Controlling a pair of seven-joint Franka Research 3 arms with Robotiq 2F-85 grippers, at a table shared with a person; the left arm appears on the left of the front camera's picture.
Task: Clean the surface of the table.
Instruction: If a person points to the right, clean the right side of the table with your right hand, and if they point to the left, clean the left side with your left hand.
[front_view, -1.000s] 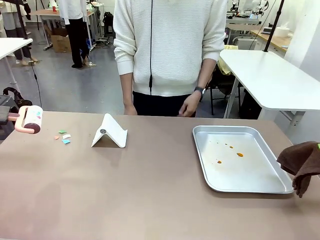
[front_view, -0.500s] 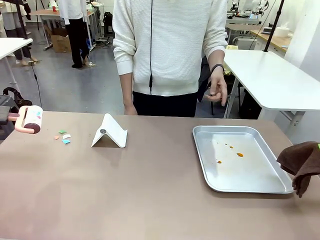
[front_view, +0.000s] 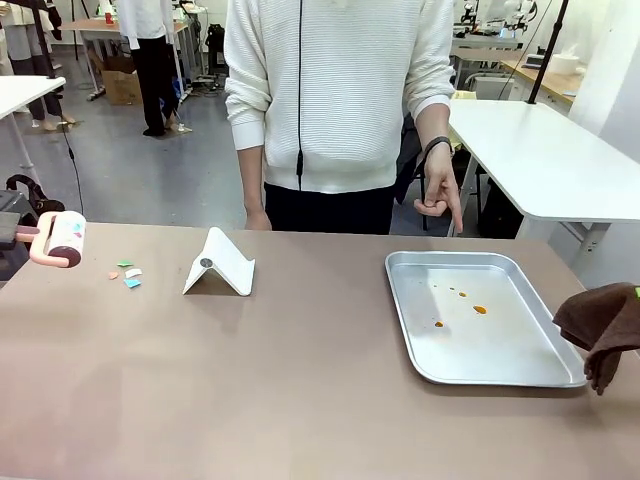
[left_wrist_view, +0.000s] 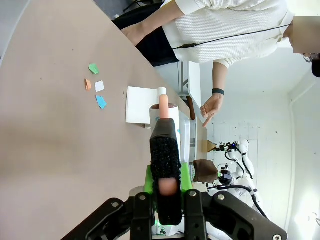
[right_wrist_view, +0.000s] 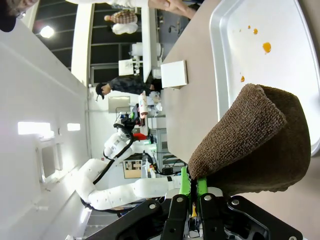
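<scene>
Only the person's hand (front_view: 438, 190) has moved, now pointing toward the tray (front_view: 500, 372). Our left gripper (left_wrist_view: 166, 180) clamps the roller (front_view: 62, 240), and our right gripper (right_wrist_view: 191, 190) clamps the cloth (front_view: 603, 325). We still see scraps (front_view: 127, 272) on the table (front_view: 250, 380).

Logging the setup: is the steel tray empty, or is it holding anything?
Nearly empty: the steel tray holds no objects, just a few orange spots on its floor.

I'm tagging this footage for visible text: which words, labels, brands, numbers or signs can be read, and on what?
No text can be read.
The white folded stand bears a small dark round mark, too small to make out.
The steel tray, brown cloth, lint roller and table show no print.
</scene>
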